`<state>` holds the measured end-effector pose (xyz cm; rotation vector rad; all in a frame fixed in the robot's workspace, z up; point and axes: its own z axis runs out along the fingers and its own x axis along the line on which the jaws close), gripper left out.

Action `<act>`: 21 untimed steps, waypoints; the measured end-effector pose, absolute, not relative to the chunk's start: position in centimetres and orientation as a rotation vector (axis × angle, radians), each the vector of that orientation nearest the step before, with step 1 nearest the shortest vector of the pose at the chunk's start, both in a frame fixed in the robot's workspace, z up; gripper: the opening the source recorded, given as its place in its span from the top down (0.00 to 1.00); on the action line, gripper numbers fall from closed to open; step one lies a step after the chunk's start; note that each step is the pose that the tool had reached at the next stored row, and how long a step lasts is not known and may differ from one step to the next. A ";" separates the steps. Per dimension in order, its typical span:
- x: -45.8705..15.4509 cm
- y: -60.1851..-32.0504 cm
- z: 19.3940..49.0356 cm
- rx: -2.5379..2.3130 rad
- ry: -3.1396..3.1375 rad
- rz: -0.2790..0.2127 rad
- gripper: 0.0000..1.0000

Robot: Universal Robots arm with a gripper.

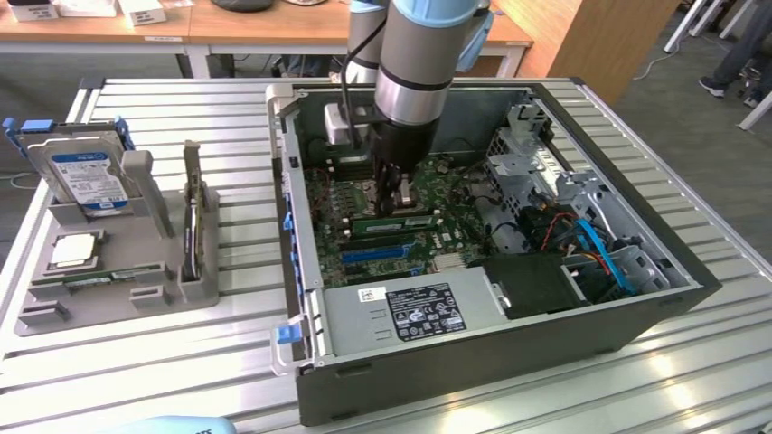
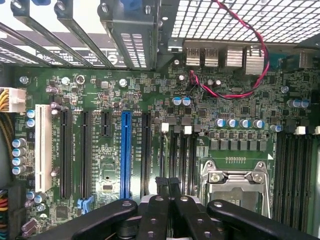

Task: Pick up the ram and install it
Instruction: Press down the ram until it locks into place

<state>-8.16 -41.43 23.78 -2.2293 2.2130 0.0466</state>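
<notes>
The ram (image 1: 392, 220) lies seated across its motherboard slot inside the open computer case (image 1: 627, 298), directly beneath the end effector (image 1: 392, 194), whose fingers are pressed together with nothing between them. Pushing it home would go best with straight downward pressure — evenly along the stick — so both latches catch.

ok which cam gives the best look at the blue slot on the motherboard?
Wrist view. The blue slot runs full length there, close up and unblocked, between black slots. The exterior view shows the same slot as a small blue strip inside the case, near the arm.
</notes>
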 end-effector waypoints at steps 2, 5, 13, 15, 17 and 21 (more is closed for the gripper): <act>-8.2 -41.4 23.6 -2.229 2.213 0.047 0.90; -8.2 -41.4 23.6 -2.229 2.213 0.047 0.90; -8.2 -41.4 23.3 -2.229 2.213 0.047 0.90; -8.2 -41.4 23.2 -2.229 2.213 0.047 0.90; -8.2 -41.4 23.2 -2.230 2.213 0.047 0.90; -8.2 -41.4 23.1 -2.229 2.213 0.047 0.90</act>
